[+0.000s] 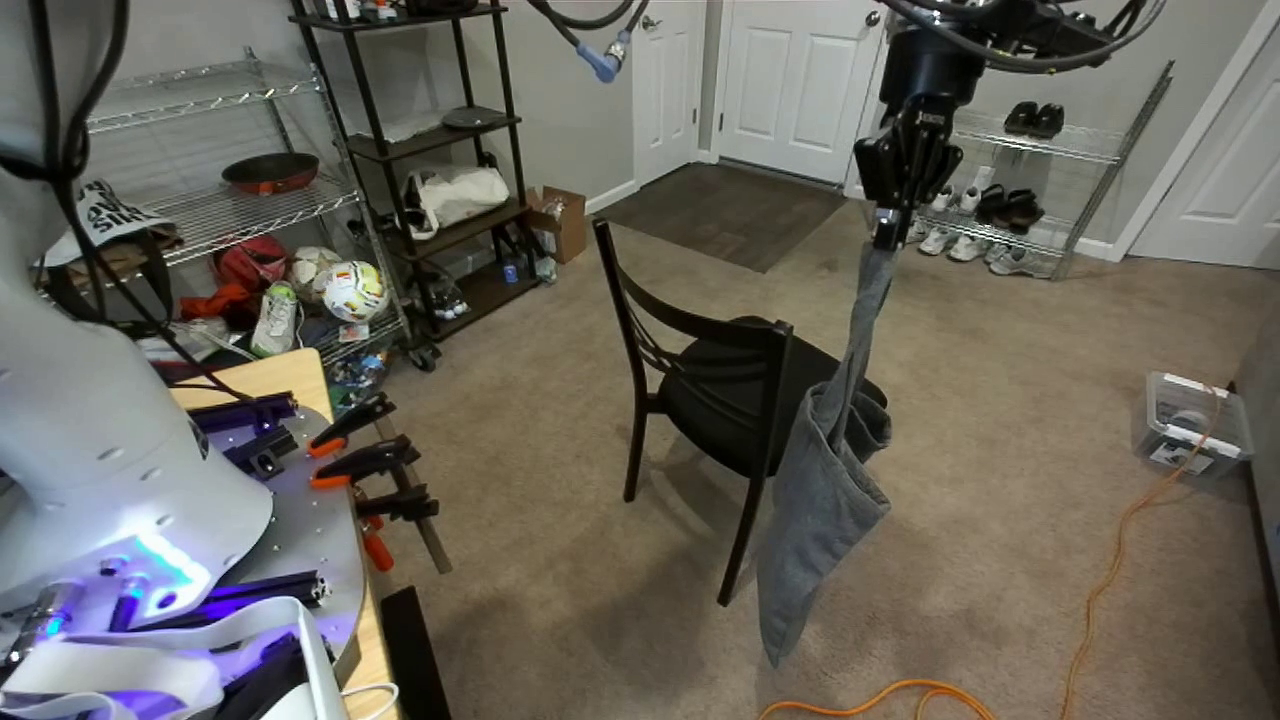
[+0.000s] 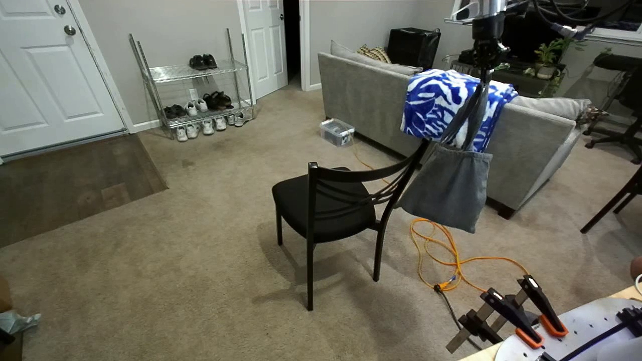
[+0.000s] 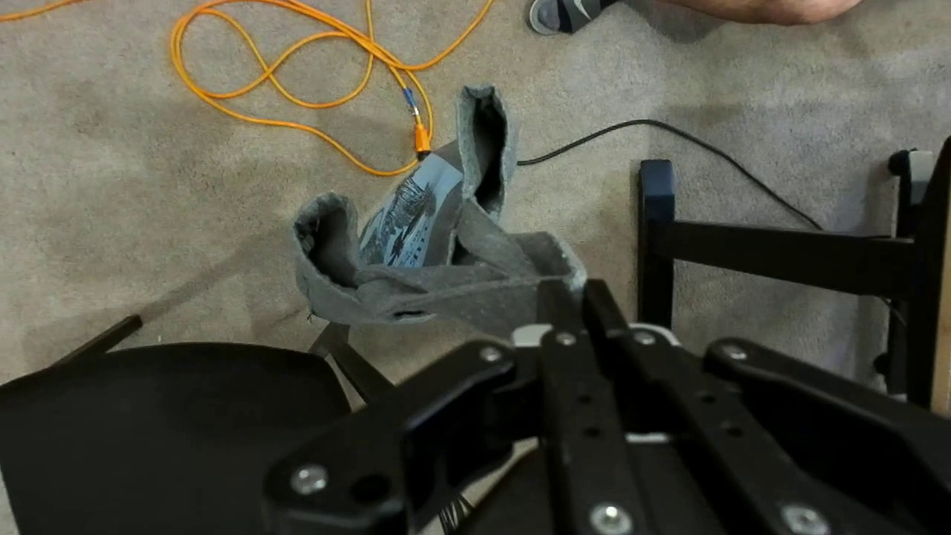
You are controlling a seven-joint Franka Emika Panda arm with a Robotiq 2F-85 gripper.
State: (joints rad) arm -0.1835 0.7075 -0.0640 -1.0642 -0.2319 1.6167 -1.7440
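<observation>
My gripper (image 1: 887,230) is shut on the strap of a grey cloth bag (image 1: 825,510). In an exterior view the gripper (image 2: 484,80) is high up and the bag (image 2: 451,185) hangs below it by its straps, off the floor. In the wrist view the fingertips (image 3: 579,293) pinch the grey strap, and the bag (image 3: 475,297) shows its open folds and a printed picture. A black chair (image 1: 700,325) stands beside the bag; it also shows in an exterior view (image 2: 331,205) and the wrist view (image 3: 163,431). I cannot tell whether bag and chair back touch.
An orange cord (image 2: 457,250) lies on the carpet under the bag. A grey sofa (image 2: 366,95) with a blue-white blanket (image 2: 431,100) stands behind it. A shoe rack (image 1: 1090,150), clear box (image 1: 1195,425) and clamps (image 1: 360,460) are around. A person's foot (image 3: 568,15) shows.
</observation>
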